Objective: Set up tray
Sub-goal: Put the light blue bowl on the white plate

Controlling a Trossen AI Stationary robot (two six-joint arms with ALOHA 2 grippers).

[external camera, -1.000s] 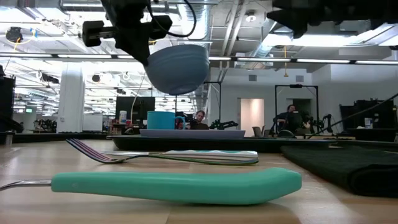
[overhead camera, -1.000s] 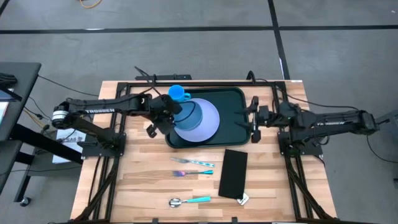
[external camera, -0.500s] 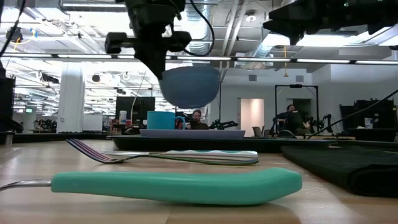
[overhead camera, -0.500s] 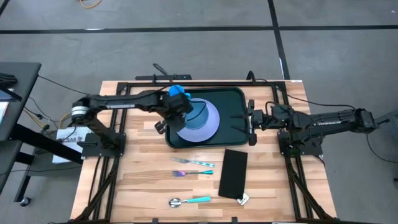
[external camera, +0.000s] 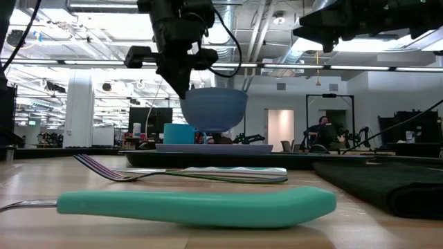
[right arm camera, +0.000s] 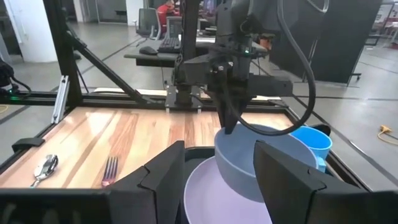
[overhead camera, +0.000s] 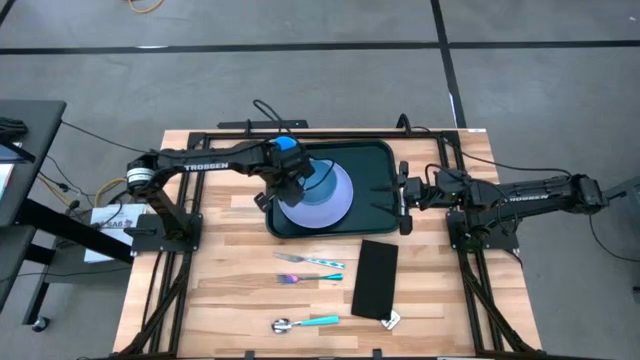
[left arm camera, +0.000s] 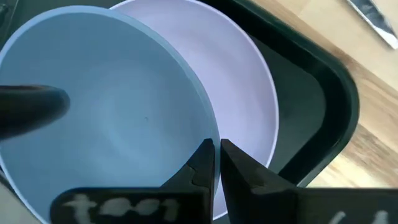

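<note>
**A:** Two grippers to list. Left gripper [left arm camera: 216, 163]?

**B:** Pinched onto the rim of a pale blue round plastic bowl [overhead camera: 318, 183], carried clear above the lilac round plate [overhead camera: 340, 200]. Held by one edge, likely so it can be lowered straight onto the plate.

**A:** Right gripper [overhead camera: 402, 190]?

**B:** Partly open, holding nothing, waiting at the tray's right rim and facing inward; perhaps there to steady it.

**A:** Tray?

**B:** One large dark green rectangular plastic tray [overhead camera: 380, 165] with rounded corners, at the far middle of the table, between the arms. Plate inside; a bright blue cup [right arm camera: 312, 143] sits toward the tray's far-left corner.

**A:** Off the tray?

**B:** A flat black rectangular napkin [overhead camera: 375, 278], a fork [overhead camera: 310, 261] and a second utensil, type unclear, beside it, and a teal-handled spoon [overhead camera: 305, 323] nearest. Laid out in front, presumably waiting their turn.

**A:** Surface and room?

**B:** Pale wooden plank table [overhead camera: 220, 290] on a black frame, grey floor. Beyond: open workshop, ceiling ducts, desks, seated people far off.
</note>
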